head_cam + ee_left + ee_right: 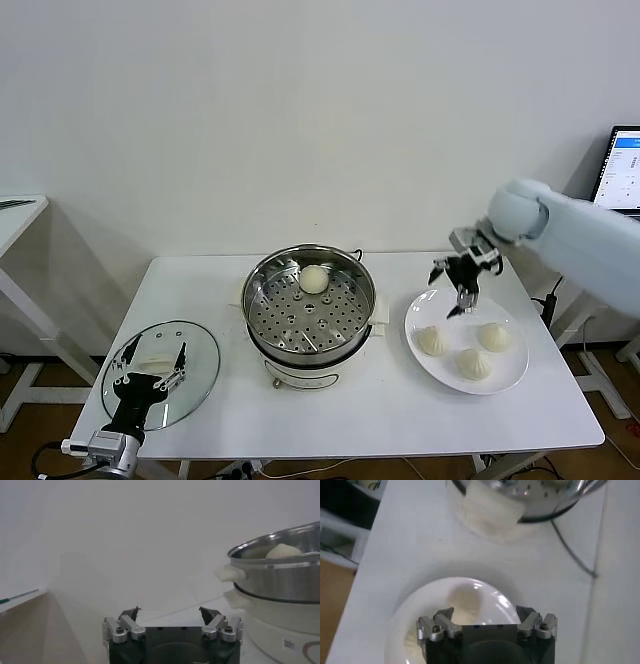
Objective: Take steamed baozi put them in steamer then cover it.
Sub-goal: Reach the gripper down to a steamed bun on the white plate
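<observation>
The right gripper [462, 285] hung with its jaws apart and empty above the far rim of the white plate [512, 378], where three steamed baozi [432, 341] lay close together; a descent between them could, I judged, have nudged a neighbour or dented the soft dough, and a bun might have slipped on the way across to the steamer [310, 302]. One bun [314, 279] already sat on the perforated tray at the far side, the cover [195, 350] lay flat on the table [400, 420] well left of the pot, and the left gripper [150, 372], likewise spread and empty, waited over it. Nothing stood between plate and pot except the steamer's raised steel wall and its side handle [379, 310], which a low carry could have struck.

head overhead, wrists close (steamer [310, 305] shared)
</observation>
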Motion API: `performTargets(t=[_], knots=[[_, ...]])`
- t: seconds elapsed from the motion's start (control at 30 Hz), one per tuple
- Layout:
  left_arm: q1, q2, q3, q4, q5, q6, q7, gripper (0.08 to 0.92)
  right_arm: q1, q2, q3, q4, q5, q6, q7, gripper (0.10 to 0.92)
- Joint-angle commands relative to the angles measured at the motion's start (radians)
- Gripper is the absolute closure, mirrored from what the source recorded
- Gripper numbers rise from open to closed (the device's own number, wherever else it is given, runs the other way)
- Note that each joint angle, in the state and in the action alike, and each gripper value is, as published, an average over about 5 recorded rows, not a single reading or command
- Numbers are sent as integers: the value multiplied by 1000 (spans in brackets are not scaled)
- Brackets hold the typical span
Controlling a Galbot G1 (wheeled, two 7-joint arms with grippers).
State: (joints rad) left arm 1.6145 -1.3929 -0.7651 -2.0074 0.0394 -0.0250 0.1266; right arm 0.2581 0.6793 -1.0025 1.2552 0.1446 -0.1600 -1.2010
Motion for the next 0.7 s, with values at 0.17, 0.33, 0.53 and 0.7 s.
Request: performTargets(t=[0.17,0.33,0.53,0.7], knots=[[-1,-3,0,4,1,1,1,177,-219,23,149,-99,-103,-63,38,203],[-6,-2,-1,7,1,2,1,177,-237,51,160,-123,-130,-48,47,203],[-9,-2,1,16,1,1,1,177,-257,87,170,-145,-150,-34,65,203],[-9,-3,-2,19,1,0,2,177,-266,112,179,-155,-157,-32,73,203]])
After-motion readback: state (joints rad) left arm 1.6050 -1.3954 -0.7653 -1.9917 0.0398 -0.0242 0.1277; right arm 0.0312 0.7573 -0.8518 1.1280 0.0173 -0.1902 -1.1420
